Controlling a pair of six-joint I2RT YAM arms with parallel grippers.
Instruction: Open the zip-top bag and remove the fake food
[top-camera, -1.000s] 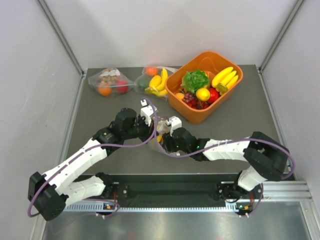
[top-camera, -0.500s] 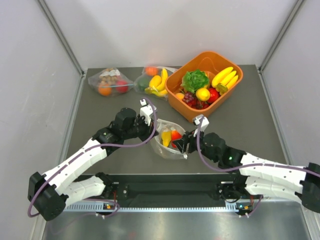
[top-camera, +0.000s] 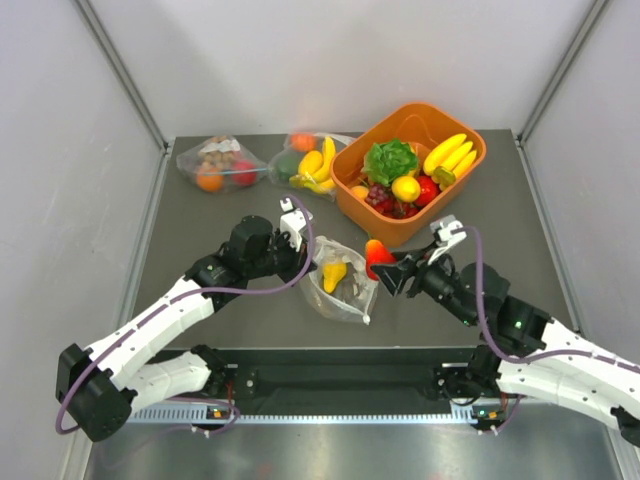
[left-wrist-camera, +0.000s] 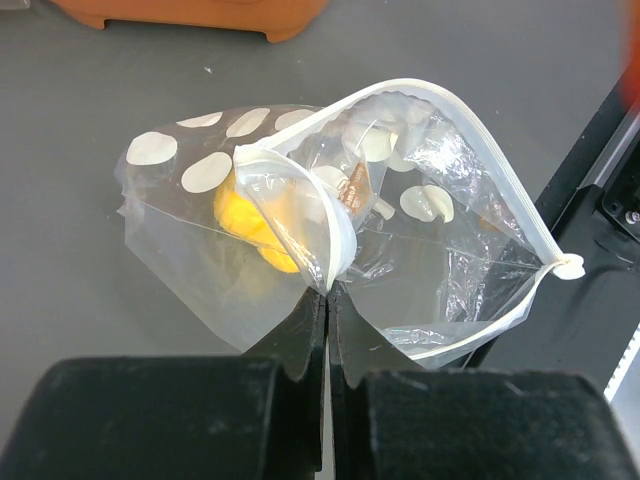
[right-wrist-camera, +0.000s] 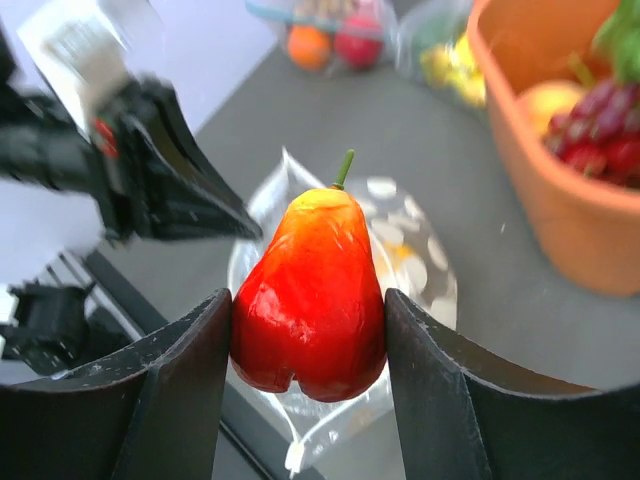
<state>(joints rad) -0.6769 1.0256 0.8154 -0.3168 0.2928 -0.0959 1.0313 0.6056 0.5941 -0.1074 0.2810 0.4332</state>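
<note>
Red fake fruit is out of the zip-top bag and up in the right end effector, so I'd call this roughly mid-task: bag open, first piece extracted, not yet put down.

Top view: the left end effector is pinched on the bag's left rim. The bag lies on the desk near the front edge, and a yellow piece shows inside it. The orange bin sits just behind the right end effector, so there is little room that way. Bare desk lies right of the bag and in front of the bin, which is the best set-down spot as I read it. Two plain clear bags sit at the back left, side by side.

Left wrist: the jaws are fully closed on a fold of the bag's zip rim. The mouth gapes wide towards the right, with the zip slider at its far corner. The yellow piece and a small brown piece are left inside, so more pulls are needed. The black rail at the desk edge is just beside the mouth, so I'd approach from above, not from the front.

Right wrist: the fingers are part-open and clamp the red fruit on both flanks, upright with the stem on top. The bag lies below and beyond it. The bin wall is close on the right, with clear desk between.
</note>
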